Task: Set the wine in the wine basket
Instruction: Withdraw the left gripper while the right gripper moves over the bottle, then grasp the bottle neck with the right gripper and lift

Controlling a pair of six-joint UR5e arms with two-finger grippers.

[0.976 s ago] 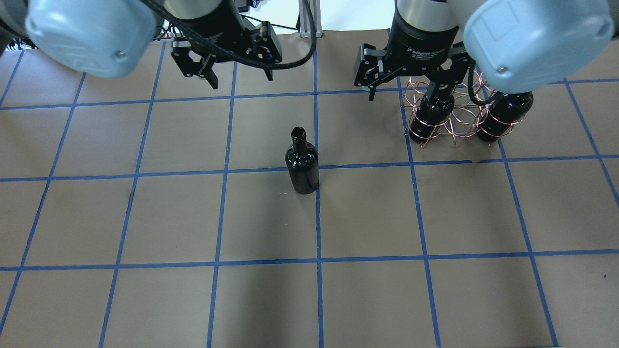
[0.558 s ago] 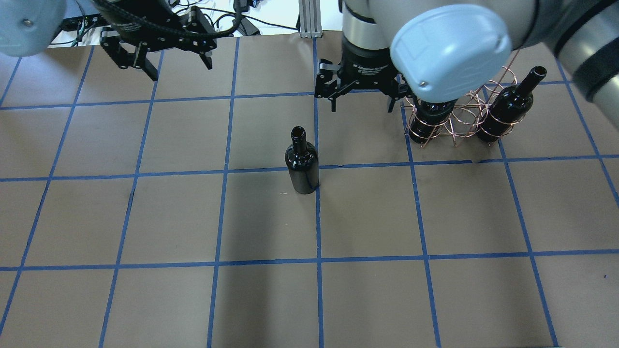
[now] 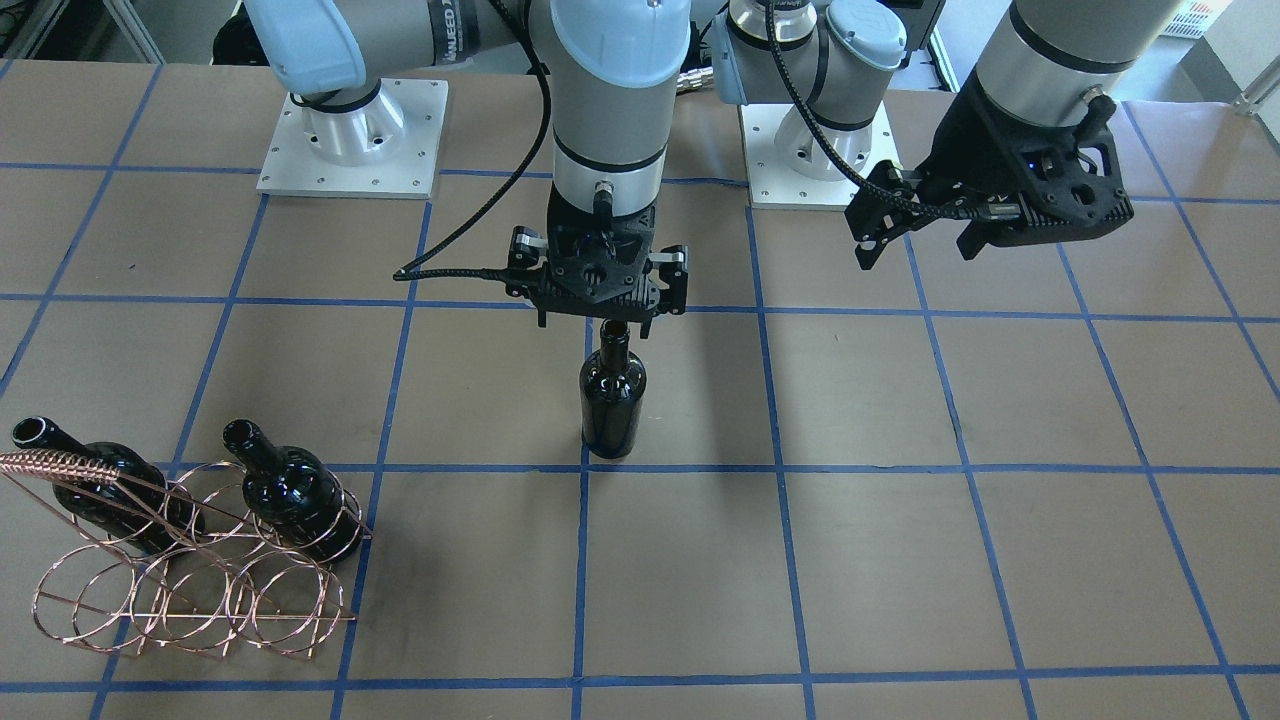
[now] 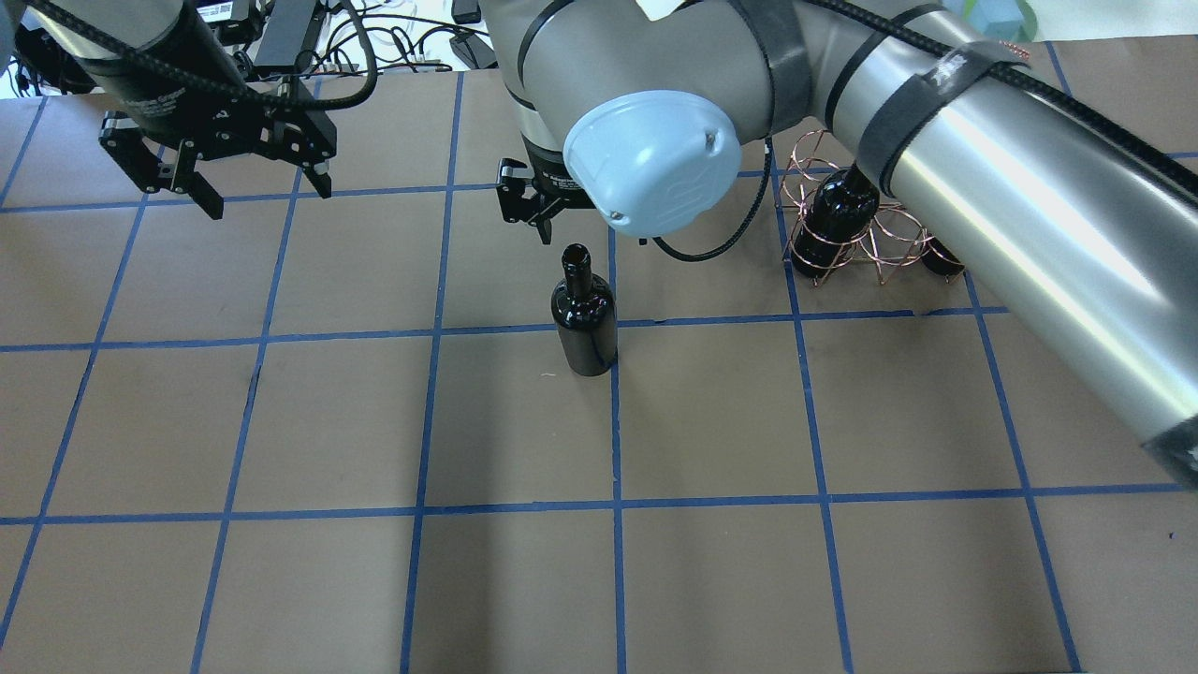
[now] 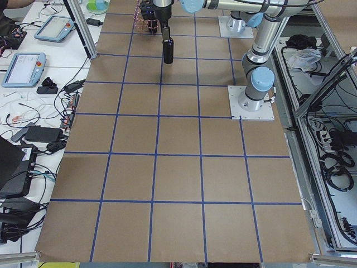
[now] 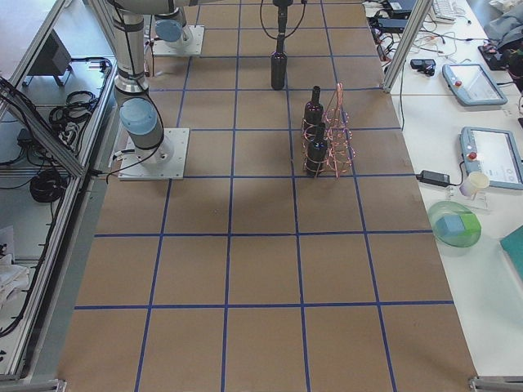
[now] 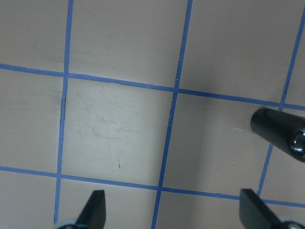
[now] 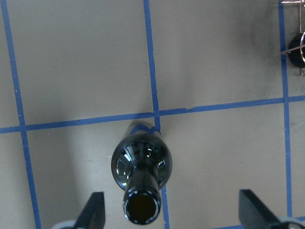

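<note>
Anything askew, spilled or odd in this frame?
Nothing stands out. The wine stands upright on the table, uncorked, nothing spilled, below the open right hand. A second bottle and a third bottle lie tilted in the wine basket, as racked bottles do.

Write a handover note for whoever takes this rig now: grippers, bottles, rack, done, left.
Right gripper: open, directly over the mouth of the upright glossy near-black glass wine bottle in the middle of the brown table; not gripping it.
Left gripper: open, empty, raised off to its own side.
Copper wire wine basket: on the right arm's side, holding two look-alike dark bottles, necks tilted up.
Done: two bottles racked.
Left: grasp the standing bottle, carry it over, slide it into a free hoop.
</note>
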